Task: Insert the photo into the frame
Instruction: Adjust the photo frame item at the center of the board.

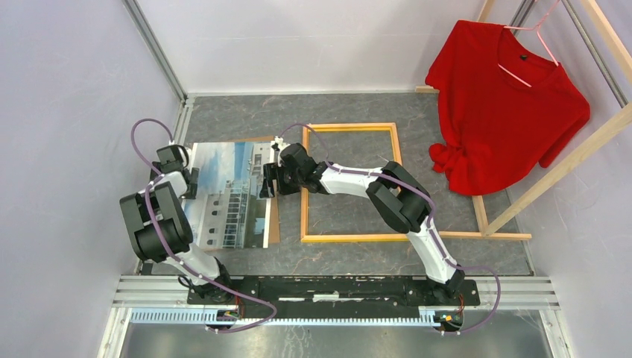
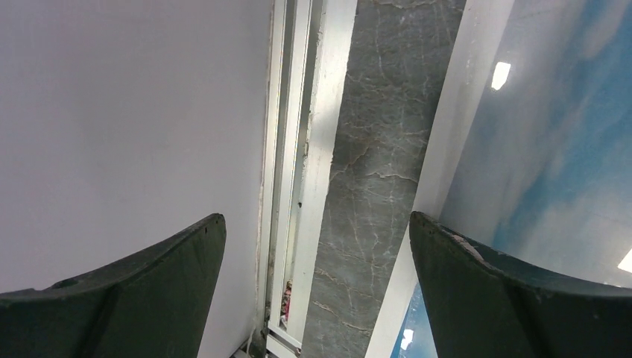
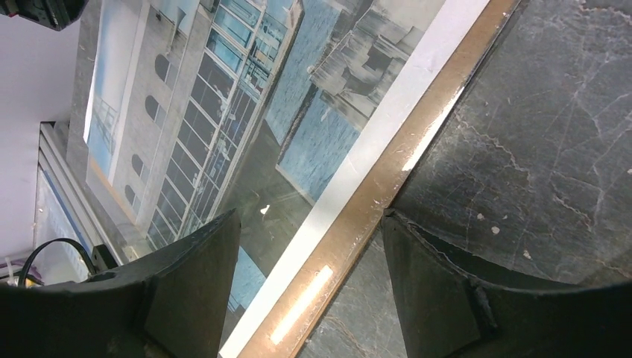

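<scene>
The photo (image 1: 227, 194) lies picture side up at the left, on a brown backing panel (image 1: 273, 224) that shows along its right edge. The frame (image 1: 348, 128) lies flat mid-table, light wood side up, with bare table inside it. My left gripper (image 1: 190, 181) is open at the photo's left edge; in its wrist view (image 2: 314, 218) the right finger (image 2: 507, 291) is over the photo's white border (image 2: 551, 149). My right gripper (image 1: 267, 181) is open and straddles the photo's right edge (image 3: 223, 112) and the panel's brown strip (image 3: 417, 142); its wrist view (image 3: 311, 216) shows nothing held.
A red shirt (image 1: 507, 112) hangs on a wooden rack whose base rails (image 1: 484, 216) lie just right of the frame. The white wall and a metal rail (image 2: 313, 149) run close along the photo's left side.
</scene>
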You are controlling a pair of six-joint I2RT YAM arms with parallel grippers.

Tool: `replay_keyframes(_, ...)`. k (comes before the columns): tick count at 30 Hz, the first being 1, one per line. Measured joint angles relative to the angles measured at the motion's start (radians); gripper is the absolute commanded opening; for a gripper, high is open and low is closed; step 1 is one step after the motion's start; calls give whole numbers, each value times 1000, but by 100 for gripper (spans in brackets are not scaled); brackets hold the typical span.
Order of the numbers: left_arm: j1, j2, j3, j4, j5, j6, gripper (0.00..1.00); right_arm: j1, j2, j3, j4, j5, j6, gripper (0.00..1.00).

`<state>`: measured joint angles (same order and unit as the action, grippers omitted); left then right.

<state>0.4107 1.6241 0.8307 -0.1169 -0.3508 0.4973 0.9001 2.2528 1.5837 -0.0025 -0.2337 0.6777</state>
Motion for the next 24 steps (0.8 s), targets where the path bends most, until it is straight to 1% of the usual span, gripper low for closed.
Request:
replay_keyframes(3, -31, 2, -5, 12, -30, 0, 100, -2, 0, 0, 0, 1, 6, 75)
replay_keyframes(16, -98, 2, -46, 78, -122, 1, 100, -13, 0, -2, 0, -7, 60, 73)
replay_keyframes(24, -159, 6, -68, 120, -181, 2, 100, -14, -38, -52, 0, -8, 77, 73)
